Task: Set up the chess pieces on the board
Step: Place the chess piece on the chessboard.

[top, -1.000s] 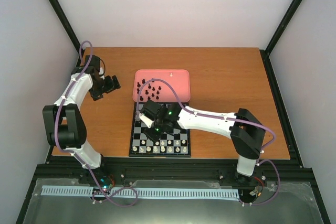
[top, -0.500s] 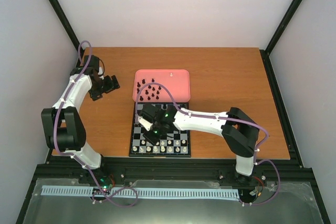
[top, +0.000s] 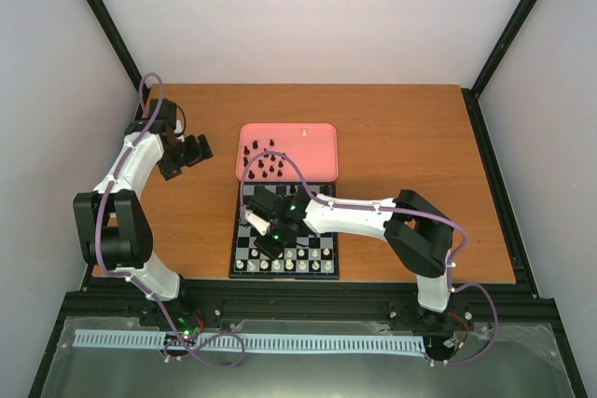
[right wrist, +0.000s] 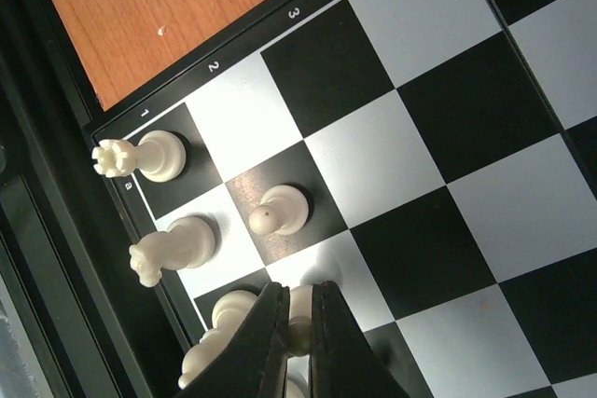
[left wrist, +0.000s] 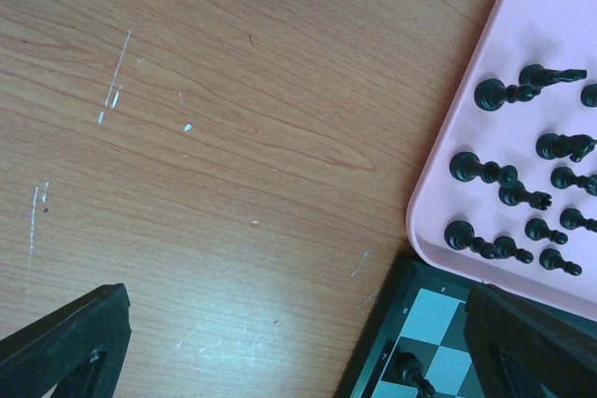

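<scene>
Right pincer is closed narrowly on a cream pawn, its two dark fingers pinching the piece from either side low over the board. Over the last second this arm has folded its elbow inward and lowered the pawn almost straight down toward the board, which I take to mean it is about to set the pawn down. The pawn hangs above the pale second-rank square just beside a standing white pawn, with the rook and knight behind. Whether its base touches the square I cannot tell. What shows of it looks upright, long axis vertical, head up between the fingers and base toward the board, so it needs only a straight drop and release. Left pincer has not moved; it stays wide open above the worktop, left of the pink tray where the black pieces wait
</scene>
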Controlling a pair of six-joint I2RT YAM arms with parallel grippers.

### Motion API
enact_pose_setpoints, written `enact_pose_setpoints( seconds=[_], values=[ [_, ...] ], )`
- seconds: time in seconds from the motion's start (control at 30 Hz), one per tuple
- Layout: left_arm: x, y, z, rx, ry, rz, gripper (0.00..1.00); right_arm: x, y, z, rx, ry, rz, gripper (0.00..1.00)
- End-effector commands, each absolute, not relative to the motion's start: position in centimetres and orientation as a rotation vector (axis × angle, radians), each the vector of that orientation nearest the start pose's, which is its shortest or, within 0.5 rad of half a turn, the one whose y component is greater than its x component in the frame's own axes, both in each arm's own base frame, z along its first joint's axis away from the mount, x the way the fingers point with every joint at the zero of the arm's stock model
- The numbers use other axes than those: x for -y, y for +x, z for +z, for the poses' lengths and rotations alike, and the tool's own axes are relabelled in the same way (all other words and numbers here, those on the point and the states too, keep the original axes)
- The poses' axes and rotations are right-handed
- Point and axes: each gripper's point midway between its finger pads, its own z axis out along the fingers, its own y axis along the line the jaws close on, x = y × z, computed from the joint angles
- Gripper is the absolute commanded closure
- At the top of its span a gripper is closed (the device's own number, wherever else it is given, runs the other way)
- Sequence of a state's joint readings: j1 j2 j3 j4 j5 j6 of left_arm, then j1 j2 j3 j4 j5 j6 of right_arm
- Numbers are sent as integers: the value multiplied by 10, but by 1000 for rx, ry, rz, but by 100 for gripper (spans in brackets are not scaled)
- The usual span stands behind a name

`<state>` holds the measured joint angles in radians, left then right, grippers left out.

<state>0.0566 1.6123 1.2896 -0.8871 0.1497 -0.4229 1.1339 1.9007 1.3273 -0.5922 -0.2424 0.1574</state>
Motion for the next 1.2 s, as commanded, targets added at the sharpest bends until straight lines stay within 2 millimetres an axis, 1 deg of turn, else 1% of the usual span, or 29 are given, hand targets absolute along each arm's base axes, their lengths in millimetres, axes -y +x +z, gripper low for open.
enact_pose_setpoints(
  seconds=[0.0,0.37,0.5,0.7,0.87,0.97,1.03,1.13,1.17],
  values=[
    [6,373,136,-2697,-616,-302,0,-418,151,53,-2502,-1434,608,95],
    [6,374,133,-2704,-614,-304,0,-418,154,44,-2524,-1444,570,92],
    [6,373,134,-2704,-614,-304,0,-419,156,47,-2511,-1443,561,90],
    [5,373,136,-2700,-612,-297,0,-415,156,53,-2500,-1444,553,85],
    [5,373,137,-2699,-611,-296,0,-412,156,60,-2485,-1437,558,75],
    [5,373,138,-2697,-611,-296,0,-411,157,69,-2467,-1420,557,67],
    [5,373,139,-2696,-611,-296,0,-410,159,74,-2458,-1409,548,64],
    [5,372,141,-2691,-609,-297,0,-410,163,84,-2439,-1398,539,58],
    [5,372,140,-2692,-609,-297,0,-411,164,87,-2429,-1395,532,58]
  ],
)
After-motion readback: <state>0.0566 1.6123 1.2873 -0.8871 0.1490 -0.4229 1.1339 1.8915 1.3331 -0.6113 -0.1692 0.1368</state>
